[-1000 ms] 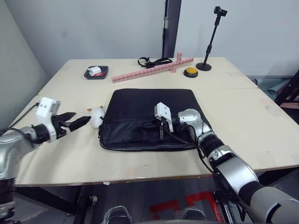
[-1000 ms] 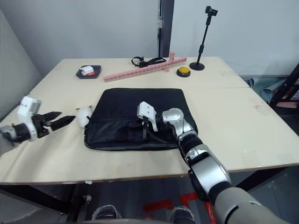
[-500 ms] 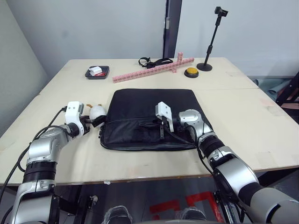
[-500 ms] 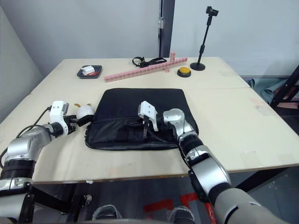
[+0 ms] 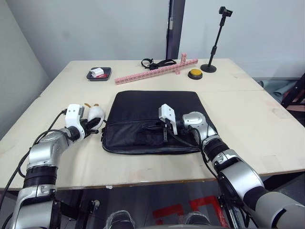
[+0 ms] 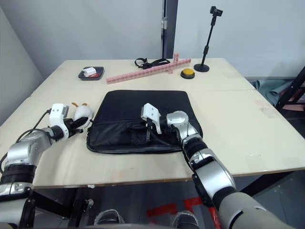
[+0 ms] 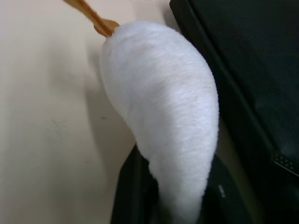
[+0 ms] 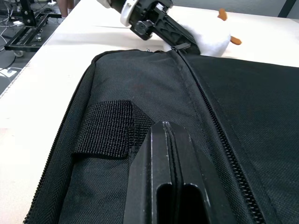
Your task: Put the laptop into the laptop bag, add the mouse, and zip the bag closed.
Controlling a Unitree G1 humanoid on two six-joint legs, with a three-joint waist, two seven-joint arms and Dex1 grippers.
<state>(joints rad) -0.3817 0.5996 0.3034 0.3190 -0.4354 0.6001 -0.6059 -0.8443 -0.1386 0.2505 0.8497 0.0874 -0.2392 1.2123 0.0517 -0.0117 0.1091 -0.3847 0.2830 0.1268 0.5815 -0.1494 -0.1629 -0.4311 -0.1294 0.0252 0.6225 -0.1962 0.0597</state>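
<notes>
Your left gripper (image 5: 90, 123) is clamped on a white plush toy with orange parts (image 5: 96, 113), near the worktop's (image 5: 143, 162) left edge, just beside the laptop bag (image 5: 147, 119). The bag lies flat mid-worktop, toward the front edge. Your right gripper (image 5: 165, 137) rests on the bag's front, jaws together, holding nothing.

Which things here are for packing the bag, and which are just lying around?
For the job: bag; right pincer, resting on the bag.

Not for the job: white fluffy toy with orange bits, held in the left pincer; tray; pink bar; yellow button; black stand; strap.
</notes>
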